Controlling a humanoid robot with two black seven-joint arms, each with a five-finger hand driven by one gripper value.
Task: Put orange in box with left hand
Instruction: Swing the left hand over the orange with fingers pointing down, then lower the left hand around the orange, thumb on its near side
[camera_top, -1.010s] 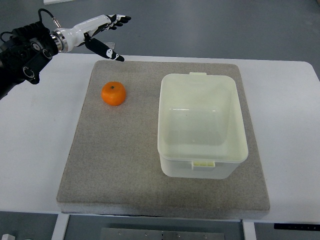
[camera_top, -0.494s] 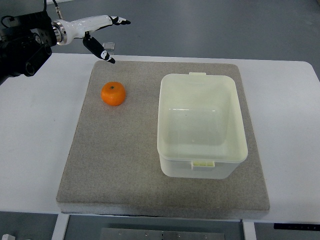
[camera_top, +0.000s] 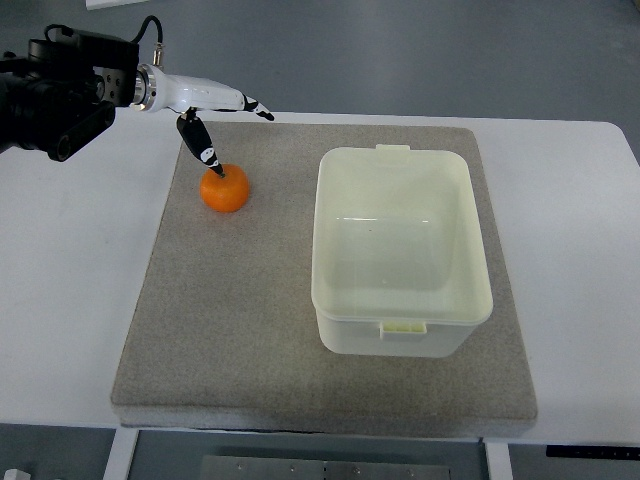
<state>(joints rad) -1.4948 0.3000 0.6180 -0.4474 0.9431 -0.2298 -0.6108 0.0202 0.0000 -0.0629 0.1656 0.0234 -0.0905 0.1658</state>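
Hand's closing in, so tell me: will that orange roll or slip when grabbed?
The orange is round, so a sideways nudge would probably roll it, though the rough grey mat should slow it. The left hand is open above it; its glossy fingertips may slip on the peel.

orange (camera_top: 225, 190) – 1 | box (camera_top: 400, 250) – 1 (empty) | mat (camera_top: 250, 330) – 1

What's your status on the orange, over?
Left hand open above the orange, thumb tip at its top, no grasp. Orange on the grey mat, left of the empty box. Path clear. Right hand unseen.
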